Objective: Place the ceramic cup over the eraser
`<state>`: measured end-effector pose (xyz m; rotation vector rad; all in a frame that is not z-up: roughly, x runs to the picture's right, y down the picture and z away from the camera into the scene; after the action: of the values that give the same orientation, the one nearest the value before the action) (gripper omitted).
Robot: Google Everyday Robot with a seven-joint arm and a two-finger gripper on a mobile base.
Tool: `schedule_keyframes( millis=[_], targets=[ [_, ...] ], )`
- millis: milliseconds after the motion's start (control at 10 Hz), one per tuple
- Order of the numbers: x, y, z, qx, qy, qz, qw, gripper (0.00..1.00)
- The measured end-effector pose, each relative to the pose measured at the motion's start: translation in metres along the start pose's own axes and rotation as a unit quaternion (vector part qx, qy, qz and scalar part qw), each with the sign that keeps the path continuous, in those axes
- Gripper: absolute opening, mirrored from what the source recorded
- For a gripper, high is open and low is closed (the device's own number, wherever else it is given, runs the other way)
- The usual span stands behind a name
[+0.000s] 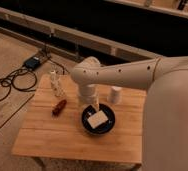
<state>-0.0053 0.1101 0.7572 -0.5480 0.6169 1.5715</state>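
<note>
The white arm (122,75) is stretched out, wrist bent downward; the gripper (93,107) is held low over the worktop (47,135), jaws parted.

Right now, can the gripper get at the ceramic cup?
Probably yes: the gripper hangs open at the far rim of the black bowl, and the ceramic cup stands upright beside it, nothing between them.
</note>
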Motion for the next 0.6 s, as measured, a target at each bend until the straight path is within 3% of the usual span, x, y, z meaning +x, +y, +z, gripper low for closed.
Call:
schedule_keyframes(
  millis=[600],
  targets=[
    [-0.050, -0.066, -0.007, 0.020, -0.022, 0.052, 0.9982, 0.65]
  ],
)
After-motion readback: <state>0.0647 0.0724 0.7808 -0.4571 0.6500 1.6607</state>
